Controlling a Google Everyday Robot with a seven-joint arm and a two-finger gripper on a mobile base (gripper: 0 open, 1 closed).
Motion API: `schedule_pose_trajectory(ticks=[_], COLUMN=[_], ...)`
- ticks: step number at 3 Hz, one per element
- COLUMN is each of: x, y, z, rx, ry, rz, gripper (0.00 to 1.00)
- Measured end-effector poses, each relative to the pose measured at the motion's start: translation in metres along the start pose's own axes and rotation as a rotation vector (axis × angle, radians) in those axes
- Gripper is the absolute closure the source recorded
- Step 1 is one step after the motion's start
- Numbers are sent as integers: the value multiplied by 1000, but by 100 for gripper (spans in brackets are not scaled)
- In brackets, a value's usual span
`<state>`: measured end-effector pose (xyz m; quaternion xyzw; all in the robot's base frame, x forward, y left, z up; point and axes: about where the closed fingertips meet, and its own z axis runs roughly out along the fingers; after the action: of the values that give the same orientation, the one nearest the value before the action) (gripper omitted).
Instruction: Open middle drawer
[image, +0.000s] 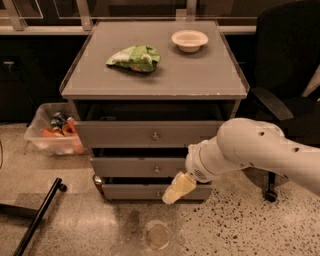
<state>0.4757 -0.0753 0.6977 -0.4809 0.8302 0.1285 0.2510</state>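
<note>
Mid drawer (125, 167) is 2nd of 3 in the cabinet (150, 82), with its knob (157, 170) at centre. Gripper (178, 188) hangs in front of the bottom drawer (130, 192), so the knob lies just up-left of it. Whether it's spread or closed, can't tell.
</note>
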Motion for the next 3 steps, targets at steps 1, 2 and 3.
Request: schedule_pose_trajectory(ticks=[1,2,3], x=[-14,-5,-16], y=[8,9,16], z=[47,83,101], rx=[15,90,105], ry=[-14,17,2], rz=[-64,-129,-177], gripper=[0,0,0])
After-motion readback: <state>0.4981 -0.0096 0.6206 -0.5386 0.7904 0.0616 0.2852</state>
